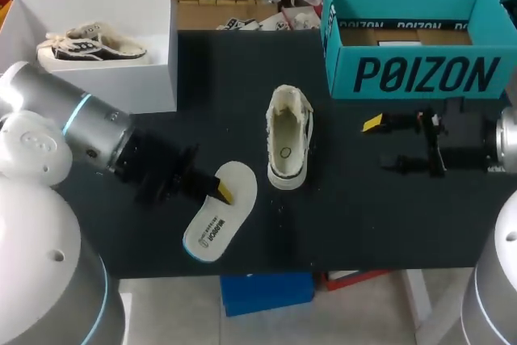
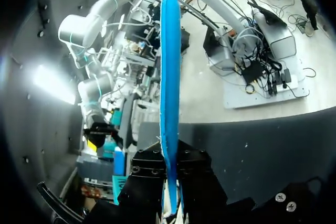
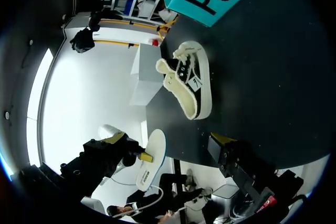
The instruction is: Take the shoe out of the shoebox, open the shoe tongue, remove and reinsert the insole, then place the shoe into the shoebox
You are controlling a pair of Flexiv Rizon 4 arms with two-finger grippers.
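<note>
Left end effector pinching insole by its edge, grip seemingly shallow; insole may twist or slip going into unheld shoe, which could skid

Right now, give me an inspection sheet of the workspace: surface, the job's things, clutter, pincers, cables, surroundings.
Surface: dark table.
Job's things: shoe upright mid-table, with no insole inside; insole nearer the front edge, printed face up; teal shoebox open at far right, no shoe inside.
Clutter: white box at far left, holding a second shoe.
Pincers: left pincer shut on the insole; right pincer open, holding nothing, in front of the teal shoebox.
Cables: none on the table; many off it, around the equipment.
Surroundings: boxes and shoes behind the table, lab equipment around.
</note>
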